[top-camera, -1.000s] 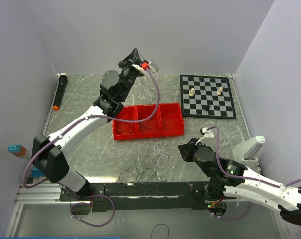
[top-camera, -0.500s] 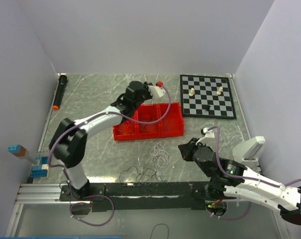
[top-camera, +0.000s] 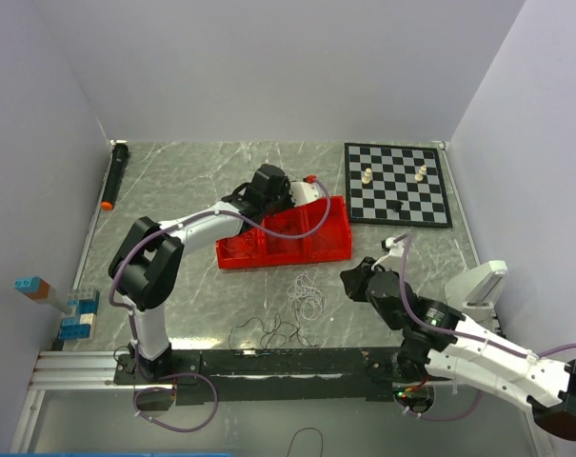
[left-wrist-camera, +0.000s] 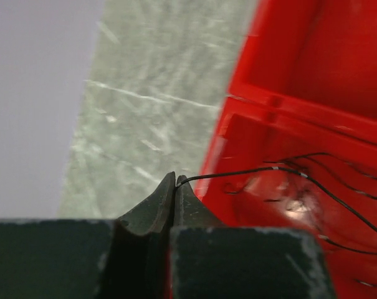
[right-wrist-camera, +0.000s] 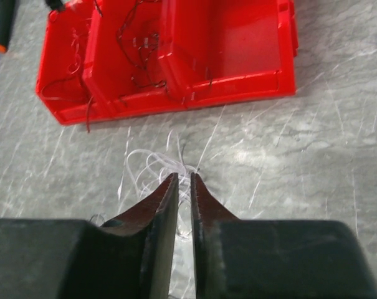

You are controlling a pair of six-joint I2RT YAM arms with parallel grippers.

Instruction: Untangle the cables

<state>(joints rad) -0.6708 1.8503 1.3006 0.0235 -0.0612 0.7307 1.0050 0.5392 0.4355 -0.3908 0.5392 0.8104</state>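
Swinging down from where it was raised a second ago, the left arm [top-camera: 188, 227] now reaches low over the red three-compartment bin [top-camera: 330, 249] on the marbled tabletop [top-camera: 173, 190]. Its left tool [left-wrist-camera: 175, 180] is pinched tight on a thin black cable [left-wrist-camera: 238, 172] that trails into the bin. Nearer me, the right tool [right-wrist-camera: 181, 177], its fingers a narrow slit apart and holding nothing, hovers over white cable loops [right-wrist-camera: 151, 165] just in front of the bin. A black tangle [top-camera: 268, 331] lies closer to the bases.

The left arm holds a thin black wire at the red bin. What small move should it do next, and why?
Probably open the jaws of the left gripper. They are shut on the black wire, whose free length already lies inside the red bin.
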